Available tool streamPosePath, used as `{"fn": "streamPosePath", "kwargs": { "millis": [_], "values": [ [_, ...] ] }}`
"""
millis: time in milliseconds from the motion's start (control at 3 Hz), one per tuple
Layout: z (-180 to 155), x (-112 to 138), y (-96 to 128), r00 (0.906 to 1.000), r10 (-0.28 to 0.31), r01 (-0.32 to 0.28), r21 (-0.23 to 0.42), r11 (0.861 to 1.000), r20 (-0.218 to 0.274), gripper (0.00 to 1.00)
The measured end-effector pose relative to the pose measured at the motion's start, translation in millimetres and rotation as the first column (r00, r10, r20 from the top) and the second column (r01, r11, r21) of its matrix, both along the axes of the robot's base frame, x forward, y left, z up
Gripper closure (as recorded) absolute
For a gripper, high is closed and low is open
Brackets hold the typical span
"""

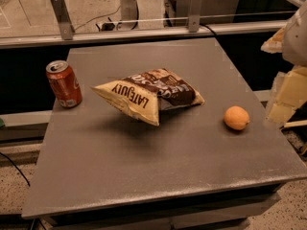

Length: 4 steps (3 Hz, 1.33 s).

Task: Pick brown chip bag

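The brown chip bag (149, 96) lies near the middle of the grey table (144, 166). It is puffy and crinkled, cream-yellow and dark brown, with "LATE JULY" lettering, and its left end lifts off the surface. My gripper (289, 91) shows only as pale cream shapes at the right edge of the camera view, beside the table's right side. It is well to the right of the bag and does not touch it.
A red soda can (64, 84) stands upright at the table's left edge. An orange (236, 117) sits on the table, right of the bag. A metal rail with posts (62, 16) runs behind the table. The floor lies beyond the table's edges.
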<state>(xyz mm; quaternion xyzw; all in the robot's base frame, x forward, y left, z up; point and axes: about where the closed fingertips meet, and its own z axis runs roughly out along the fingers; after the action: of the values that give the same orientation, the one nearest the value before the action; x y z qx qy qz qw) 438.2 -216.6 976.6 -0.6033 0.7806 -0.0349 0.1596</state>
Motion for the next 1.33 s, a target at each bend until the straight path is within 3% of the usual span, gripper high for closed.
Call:
{"fn": "streamPosePath", "kwargs": {
  "millis": [333,667,1000,1333],
  "values": [
    [0,1,1,1.0000,0.004,-0.004,0.002,1.000,0.003,0.00],
    [1,20,28,0.9957,0.073,-0.075,0.038,0.996,0.056,0.00],
    [-5,60,94,0.9737,0.207,-0.212,0.042,0.976,0.094,0.00],
    [-25,84,196,0.9272,0.359,-0.368,0.073,0.927,0.106,0.00]
  ]
}}
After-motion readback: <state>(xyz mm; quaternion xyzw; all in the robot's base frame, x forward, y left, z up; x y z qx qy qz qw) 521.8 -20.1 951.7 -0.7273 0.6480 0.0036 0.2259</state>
